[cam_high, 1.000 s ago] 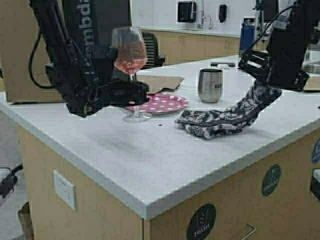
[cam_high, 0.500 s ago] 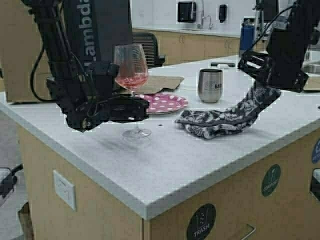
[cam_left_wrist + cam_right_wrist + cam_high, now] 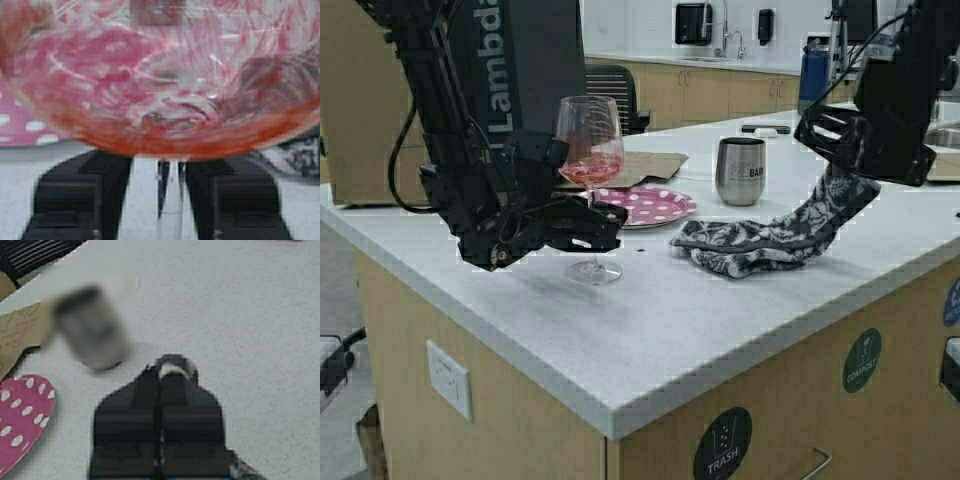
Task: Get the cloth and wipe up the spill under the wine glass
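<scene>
The wine glass (image 3: 590,140), with pink liquid in its bowl, stands upright near the counter's front left. Its foot (image 3: 593,272) is on the counter. My left gripper (image 3: 603,224) is opening around its stem, just under the bowl. In the left wrist view the bowl (image 3: 160,75) fills the top and the stem (image 3: 171,200) runs between my fingers (image 3: 75,200). My right gripper (image 3: 835,165) is shut on one end of the floral cloth (image 3: 750,245) and holds it up. The rest of the cloth lies bunched on the counter.
A pink polka-dot plate (image 3: 645,207) lies just behind the glass. A steel tumbler (image 3: 740,170) stands behind the cloth, with brown paper sheets (image 3: 640,165) farther back. The counter's front edge (image 3: 610,425) is near. The tumbler (image 3: 92,332) and plate (image 3: 20,415) also show in the right wrist view.
My left gripper has carried the wine glass down. My right gripper and the cloth have hardly moved.
</scene>
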Robot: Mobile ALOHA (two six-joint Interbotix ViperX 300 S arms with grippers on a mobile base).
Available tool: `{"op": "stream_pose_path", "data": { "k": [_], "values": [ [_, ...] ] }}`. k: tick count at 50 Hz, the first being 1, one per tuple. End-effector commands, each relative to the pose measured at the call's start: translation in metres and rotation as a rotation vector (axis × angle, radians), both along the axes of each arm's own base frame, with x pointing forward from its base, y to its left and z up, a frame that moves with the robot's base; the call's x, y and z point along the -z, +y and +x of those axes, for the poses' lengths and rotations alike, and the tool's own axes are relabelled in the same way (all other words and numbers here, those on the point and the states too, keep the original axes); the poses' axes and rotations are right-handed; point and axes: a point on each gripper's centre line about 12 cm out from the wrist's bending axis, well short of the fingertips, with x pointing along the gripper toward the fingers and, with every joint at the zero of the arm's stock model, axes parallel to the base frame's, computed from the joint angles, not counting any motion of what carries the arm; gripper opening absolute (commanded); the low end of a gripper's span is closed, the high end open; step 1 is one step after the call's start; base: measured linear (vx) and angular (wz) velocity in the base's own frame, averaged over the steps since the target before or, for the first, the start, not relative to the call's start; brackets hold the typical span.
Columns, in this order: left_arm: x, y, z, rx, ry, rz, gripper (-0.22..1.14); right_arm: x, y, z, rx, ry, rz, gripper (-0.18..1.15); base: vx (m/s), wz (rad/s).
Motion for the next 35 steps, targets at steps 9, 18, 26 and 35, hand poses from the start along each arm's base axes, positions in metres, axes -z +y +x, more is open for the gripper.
{"op": "stream_pose_path", "data": {
  "k": [9, 18, 26, 35],
  "values": [
    [-0.014, -0.001, 0.006, -0.017, -0.062, -0.019, 1.01, -0.011, 0.003, 0.003, -0.025, -0.04, -0.006, 0.07, 0.0, 0.0],
    [-0.017, 0.008, -0.011, -0.036, -0.084, -0.054, 1.01, -0.009, 0.003, 0.001, -0.028, -0.031, -0.009, 0.07, 0.0, 0.0],
    [-0.013, 0.023, -0.04, -0.06, -0.078, -0.07, 1.01, -0.006, 0.002, -0.004, -0.028, -0.015, -0.013, 0.07, 0.0, 0.0],
    [-0.016, 0.038, -0.079, -0.064, -0.068, -0.083, 1.01, -0.002, 0.002, -0.011, -0.035, 0.003, -0.022, 0.07, 0.0, 0.0]
  ]
}}
